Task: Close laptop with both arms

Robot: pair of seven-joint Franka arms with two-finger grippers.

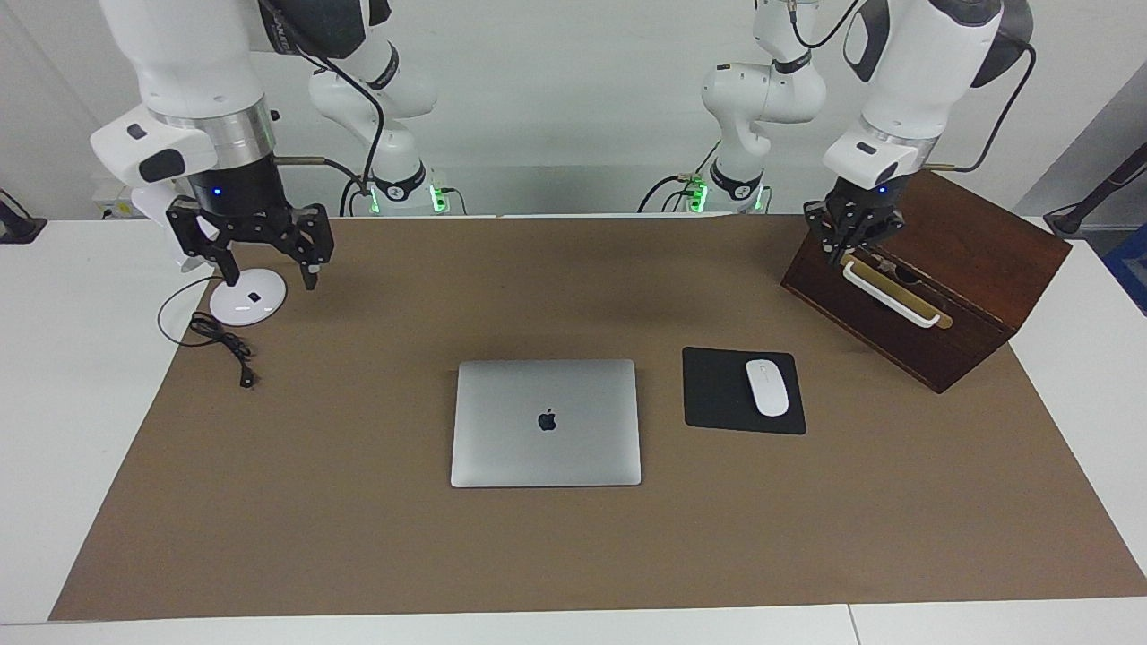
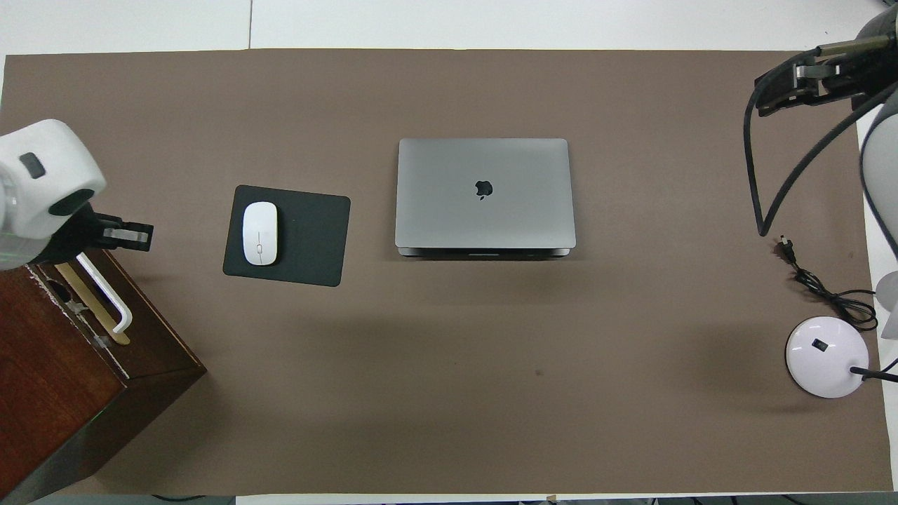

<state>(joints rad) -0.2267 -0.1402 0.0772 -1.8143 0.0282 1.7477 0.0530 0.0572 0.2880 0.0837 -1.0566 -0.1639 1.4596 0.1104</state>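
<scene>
While laptop (image 1: pixel 546 423) lies shut mid-mat, right tool (image 1: pixel 266 262) gapes empty, left tool (image 1: pixel 851 248) pinched, both well apart.

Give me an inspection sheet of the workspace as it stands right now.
Surface: brown mat over a white table.
Job's things: laptop shut, lid flat, mid-mat.
Clutter: white mouse on black mouse pad beside the laptop; wooden box at the left arm's end; white lamp at the right arm's end.
Grippers: right gripper open, raised over the mat's right side; left gripper raised over the box's handle, touching nothing.
Cables: lamp's black cord loose, unplugged, on the mat's edge.
Surroundings: white wall; black gear and a blue item by the table.
</scene>
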